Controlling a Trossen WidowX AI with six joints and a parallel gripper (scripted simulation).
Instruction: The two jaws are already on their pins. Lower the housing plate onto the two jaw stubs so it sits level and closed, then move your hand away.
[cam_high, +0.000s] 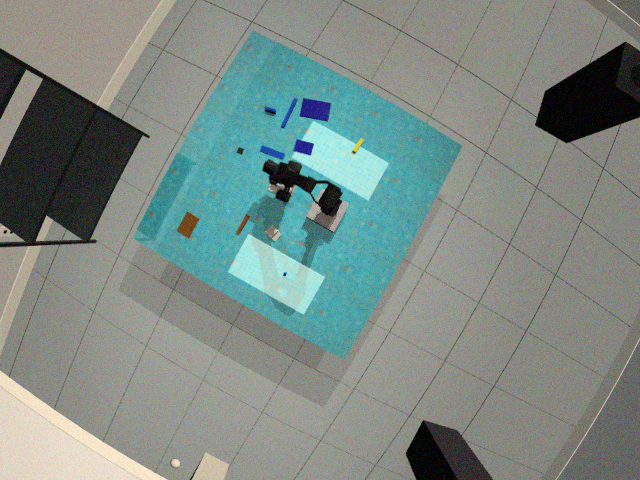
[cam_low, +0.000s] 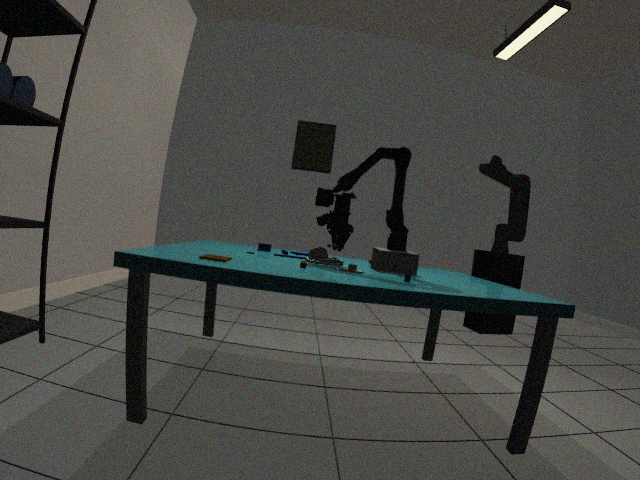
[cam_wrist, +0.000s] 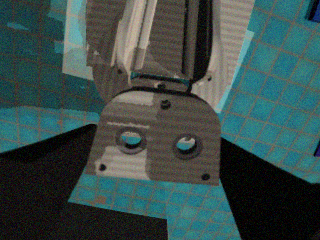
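Observation:
The housing plate (cam_wrist: 160, 167), grey with a rounded far edge, two large holes and small dark holes, is held between the dark fingers of my gripper (cam_wrist: 156, 137) (cam_low: 338, 248), which is shut on it. In the exterior view the fingertips hang a little above the table. The grey jaw assembly (cam_wrist: 230, 35) (cam_high: 279, 189) (cam_low: 324, 261) lies below and beyond the plate in the wrist view. Its long parts run away from the plate's rounded edge. A gap shows between plate and assembly in height. The pins and stubs cannot be made out clearly; the plate may hide them.
Blue plates (cam_high: 315, 109) (cam_high: 303, 147), blue bars (cam_high: 289, 112) (cam_high: 271, 152) and a yellow bar (cam_high: 358, 145) lie around the arm. An orange plate (cam_high: 188, 224) (cam_low: 215, 257), an orange bar (cam_high: 242, 224) and a small pale part (cam_high: 273, 233) lie on the other side.

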